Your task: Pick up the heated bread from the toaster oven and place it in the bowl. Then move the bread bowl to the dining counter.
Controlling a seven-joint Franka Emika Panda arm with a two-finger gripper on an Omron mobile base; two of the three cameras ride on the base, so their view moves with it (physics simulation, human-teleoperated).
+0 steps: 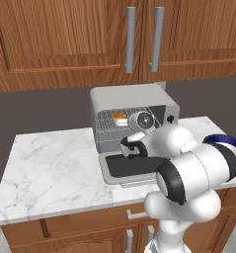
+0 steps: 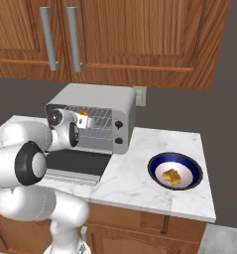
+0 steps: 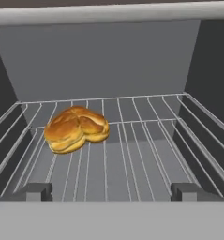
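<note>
The heated bread [image 3: 76, 127] lies on the wire rack [image 3: 146, 136] inside the light-grey toaster oven [image 1: 132, 99], left of the rack's middle. It also shows through the oven mouth as a golden lump [image 1: 119, 117] [image 2: 83, 114]. The oven's dark-glass door [image 1: 134, 165] hangs flat open. My gripper [image 3: 111, 192] is open at the oven mouth, both fingertips [image 3: 33, 191] low on the rack's front edge, short of the bread. The blue-rimmed bowl [image 2: 175, 171] stands right of the oven with a golden bread piece [image 2: 172, 176] in it. The dining counter is out of view.
The oven and bowl rest on a marble worktop [image 1: 50, 163] with wooden drawers below. Wooden wall cabinets [image 1: 65, 34] with grey handles hang above. My own white arm [image 1: 198, 168] partly covers the bowl [image 1: 230, 143] in the left base view.
</note>
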